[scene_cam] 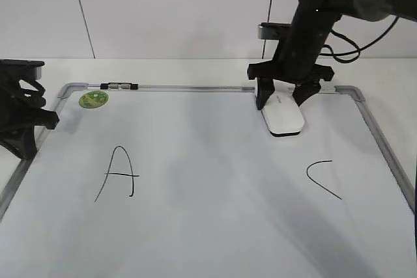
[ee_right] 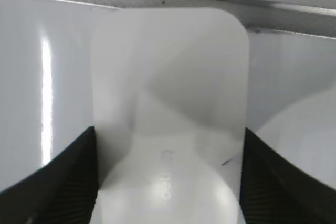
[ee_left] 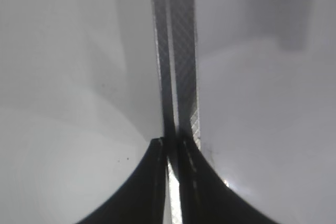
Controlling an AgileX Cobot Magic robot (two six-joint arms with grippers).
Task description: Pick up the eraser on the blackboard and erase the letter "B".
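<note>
The eraser [scene_cam: 283,117] lay flat on the blackboard [scene_cam: 215,226] near its 1 o'clock corner, just inside the top frame rail. The right gripper [scene_cam: 284,97] straddled it, fingers touching both long sides; whether they pressed firmly could not be told. A rigid, light plastic block, it probably suited a grip across those smooth, possibly slippery sides. No "B" showed between the "A" [scene_cam: 118,173] at 9 o'clock and the "C" [scene_cam: 322,178] at 3. The left gripper [scene_cam: 26,116] sat closed over the left frame.

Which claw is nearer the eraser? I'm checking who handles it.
Right. The right claw straddles the eraser near the blackboard's top edge; the left claw sits at the far left frame.
</note>
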